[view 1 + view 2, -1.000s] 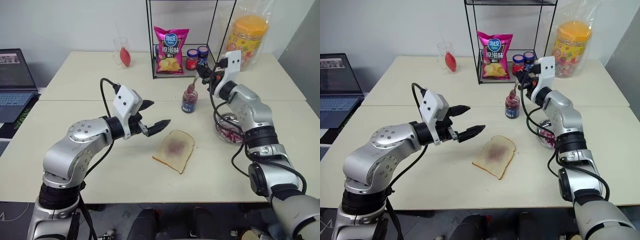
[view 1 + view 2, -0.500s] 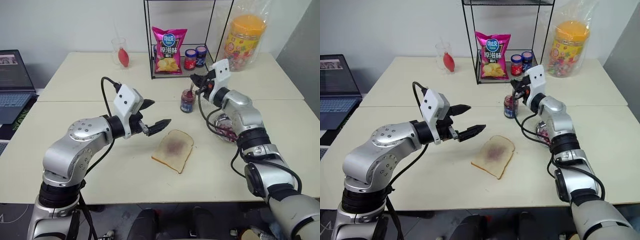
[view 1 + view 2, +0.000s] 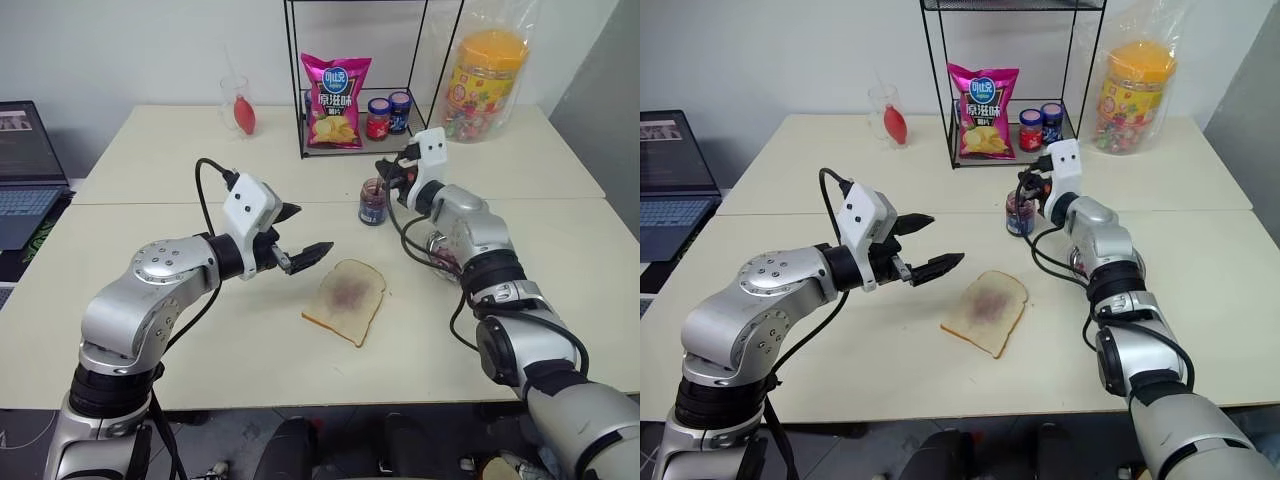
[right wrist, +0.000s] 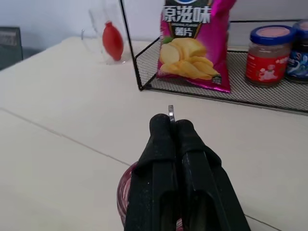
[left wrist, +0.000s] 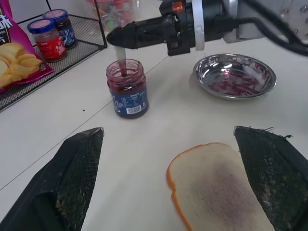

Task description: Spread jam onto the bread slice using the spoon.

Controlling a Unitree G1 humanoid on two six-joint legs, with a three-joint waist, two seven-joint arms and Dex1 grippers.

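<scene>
Spoon (image 5: 121,57) now lowered bowl-first into open jam jar (image 5: 127,88); one second ago held above the jar mouth with a red load on its bowl, half a second ago at the rim. Handle pinched in right gripper (image 5: 115,37), fingers closed tight on the thin metal, gripper roughly level above the jar. In the right wrist view, only the handle tip (image 4: 170,111) visible above the closed fingers, jar rim just beneath.

Jam (image 5: 126,82) inside the jar, dark red-purple against the glass. Jar standing upright on the table (image 3: 180,150), just in front of the wire rack (image 3: 300,110) and beside the steel dish (image 5: 235,75), which carries red smears.

Bread slice (image 3: 346,299) lying flat on the table, nearer than the jar and well apart from it, faint purplish smear at its centre, crust clean. Same position and orientation in all three moments; apparent shift due to camera motion only.

Left gripper (image 3: 297,243) hovering beside the bread, above the table, fingers spread fully, holding nothing. No displacement over the last second.

Judgement: another scooping pass in progress. Existing smear thin, so task likely mid-way. Next: lift of loaded spoon clear of the rim, carry to the bread centre. Risk: jar tipping from side load; drips along the way.
</scene>
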